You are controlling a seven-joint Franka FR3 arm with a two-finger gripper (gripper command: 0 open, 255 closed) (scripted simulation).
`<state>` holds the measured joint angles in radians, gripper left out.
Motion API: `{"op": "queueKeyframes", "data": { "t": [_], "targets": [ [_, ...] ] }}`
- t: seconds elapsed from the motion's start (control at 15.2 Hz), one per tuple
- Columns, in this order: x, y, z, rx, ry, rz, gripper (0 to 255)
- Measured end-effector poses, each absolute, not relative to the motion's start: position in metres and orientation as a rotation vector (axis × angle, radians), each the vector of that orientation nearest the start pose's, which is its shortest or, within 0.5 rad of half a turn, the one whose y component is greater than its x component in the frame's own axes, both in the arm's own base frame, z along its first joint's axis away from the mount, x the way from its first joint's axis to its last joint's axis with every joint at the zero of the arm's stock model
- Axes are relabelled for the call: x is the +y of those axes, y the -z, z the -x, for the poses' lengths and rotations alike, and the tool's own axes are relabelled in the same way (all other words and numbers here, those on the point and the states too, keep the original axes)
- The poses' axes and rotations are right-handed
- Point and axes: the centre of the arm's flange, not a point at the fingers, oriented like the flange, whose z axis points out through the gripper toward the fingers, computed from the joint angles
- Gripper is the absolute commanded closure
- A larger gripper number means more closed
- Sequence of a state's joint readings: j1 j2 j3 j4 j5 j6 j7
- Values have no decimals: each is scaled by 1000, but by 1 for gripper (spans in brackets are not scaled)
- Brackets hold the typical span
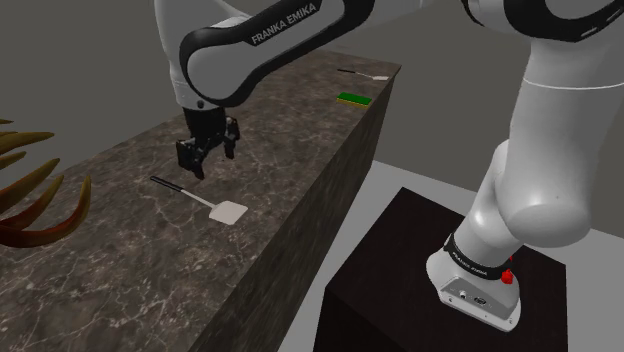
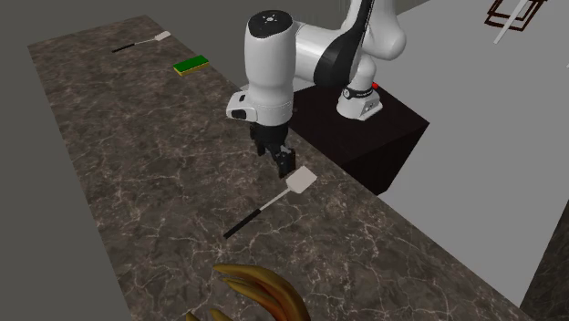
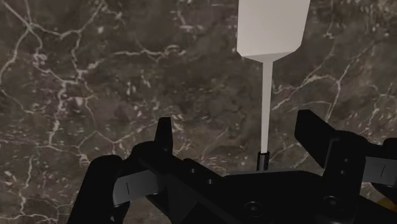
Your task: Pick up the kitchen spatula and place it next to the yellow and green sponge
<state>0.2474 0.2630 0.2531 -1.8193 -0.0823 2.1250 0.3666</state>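
Found spatula (image 1: 222, 208) lying flat on marble counter (image 1: 120, 260), below gripper (image 1: 207, 158) with fingers spread apart, untouched. Long axis diagonal: pale blade toward stand-side edge, stopping short of it; dark handle toward counter's middle. Open counter beyond, up to sponge (image 1: 352, 98) well apart near far end, second spatula (image 1: 365, 73) just behind it.

wrist view: spatula (image 3: 266, 108) blade cut off by the frame edge; dark handle end hidden behind the gripper (image 3: 236, 121) body. shoulder view: curved brown object (image 1: 45, 200) cut off by the frame edge, identity undetermined; arm (image 1: 530, 150) upper links cut off by the frame edge.
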Motion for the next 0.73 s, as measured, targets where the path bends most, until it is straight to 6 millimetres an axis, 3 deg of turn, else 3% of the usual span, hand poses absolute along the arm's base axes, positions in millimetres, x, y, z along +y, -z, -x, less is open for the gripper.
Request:
{"op": "queueKeyframes", "data": {
  "t": [0.33, 0.73],
  "targets": [
    [341, -381, -585, -308, 99, 3116, 0],
    [349, -353, -590, -314, 103, 3117, 0]
  ]
}}
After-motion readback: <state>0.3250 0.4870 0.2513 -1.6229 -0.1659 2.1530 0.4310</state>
